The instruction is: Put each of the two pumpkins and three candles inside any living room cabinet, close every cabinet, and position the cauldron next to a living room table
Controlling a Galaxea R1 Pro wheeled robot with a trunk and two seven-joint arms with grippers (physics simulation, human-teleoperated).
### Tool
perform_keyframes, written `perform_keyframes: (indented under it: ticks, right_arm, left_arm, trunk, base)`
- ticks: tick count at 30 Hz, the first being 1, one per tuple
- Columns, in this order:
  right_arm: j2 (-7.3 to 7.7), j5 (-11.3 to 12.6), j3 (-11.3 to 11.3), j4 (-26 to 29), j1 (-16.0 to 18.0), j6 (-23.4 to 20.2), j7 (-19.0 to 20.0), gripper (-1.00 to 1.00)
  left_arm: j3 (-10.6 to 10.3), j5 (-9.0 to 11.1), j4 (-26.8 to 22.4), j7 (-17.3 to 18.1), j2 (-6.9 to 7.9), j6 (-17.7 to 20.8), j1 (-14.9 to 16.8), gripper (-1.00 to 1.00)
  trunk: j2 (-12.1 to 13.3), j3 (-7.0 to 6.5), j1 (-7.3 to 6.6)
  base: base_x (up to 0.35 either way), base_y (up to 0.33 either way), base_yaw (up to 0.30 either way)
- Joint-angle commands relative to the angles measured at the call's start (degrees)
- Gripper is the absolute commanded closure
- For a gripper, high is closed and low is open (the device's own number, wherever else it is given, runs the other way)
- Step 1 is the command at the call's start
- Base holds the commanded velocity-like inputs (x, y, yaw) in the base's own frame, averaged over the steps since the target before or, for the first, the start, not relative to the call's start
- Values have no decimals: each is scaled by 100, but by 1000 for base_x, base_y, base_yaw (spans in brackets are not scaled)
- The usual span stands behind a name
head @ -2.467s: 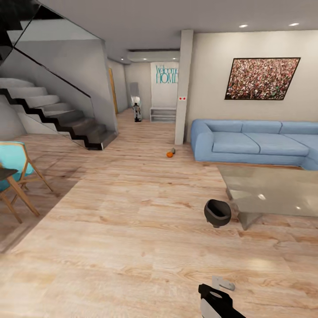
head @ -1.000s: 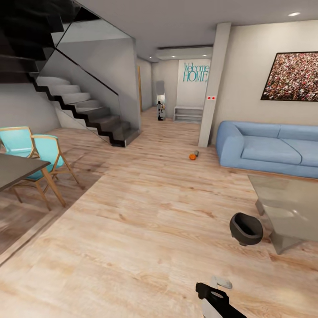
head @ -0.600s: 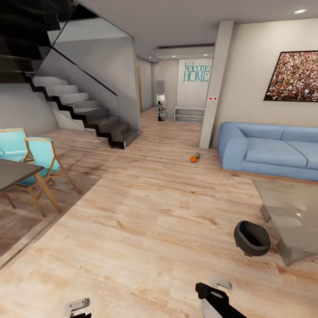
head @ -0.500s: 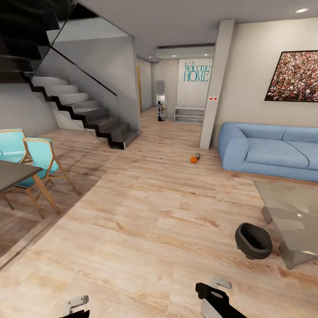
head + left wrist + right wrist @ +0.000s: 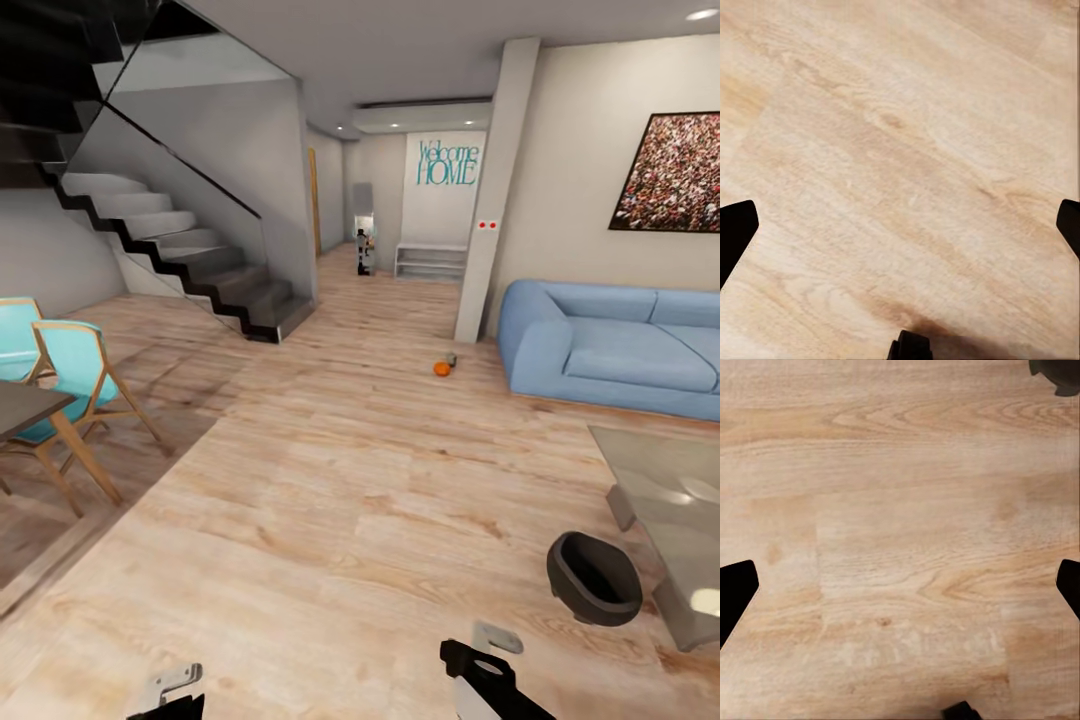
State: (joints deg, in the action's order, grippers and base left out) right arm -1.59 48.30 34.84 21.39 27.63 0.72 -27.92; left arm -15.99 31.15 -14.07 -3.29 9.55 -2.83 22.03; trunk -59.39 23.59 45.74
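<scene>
One pumpkin [image 5: 441,369] lies on the wood floor [image 5: 330,500] far ahead of both grippers in the head view, a small grey candle [image 5: 452,359] touching it, near the blue sofa [image 5: 610,350]. The black cauldron [image 5: 593,578] sits just ahead and outward of the right gripper [image 5: 480,660], beside the table [image 5: 670,500]; the left gripper [image 5: 170,690] is low at the edge. In the left wrist view, its fingers [image 5: 736,232] are spread wide over bare floor, holding nothing. In the right wrist view, the fingers [image 5: 736,589] are likewise spread and empty, the cauldron's edge beyond them.
</scene>
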Motion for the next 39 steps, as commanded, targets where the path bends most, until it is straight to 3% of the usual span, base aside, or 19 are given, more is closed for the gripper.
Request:
perform_keyframes:
  ticks: [1, 7, 12, 39]
  right_arm:
    - [6, 48, 49, 5, 6, 11, -38, -100]
    - [36, 55, 42, -3, 6, 38, -30, -100]
    - [51, 85, 46, -7, 6, 351, -20, -100]
    - [45, 83, 41, -3, 6, 429, -11, -100]
  left_arm:
    - [-48, 40, 2, -30, 3, -52, 3, -100]
    - [-29, 45, 38, -31, -5, -189, -4, -100]
    - [-47, 78, 84, -27, -2, -575, -7, -100]
    - [-62, 81, 211, -22, 3, -882, -28, -100]
  trunk:
    - [-3, 6, 4]
    - [-3, 6, 4]
    - [-3, 6, 4]
    - [-3, 6, 4]
  base:
    - [333, 0, 0]
    - [333, 0, 0]
    - [333, 0, 0]
    - [333, 0, 0]
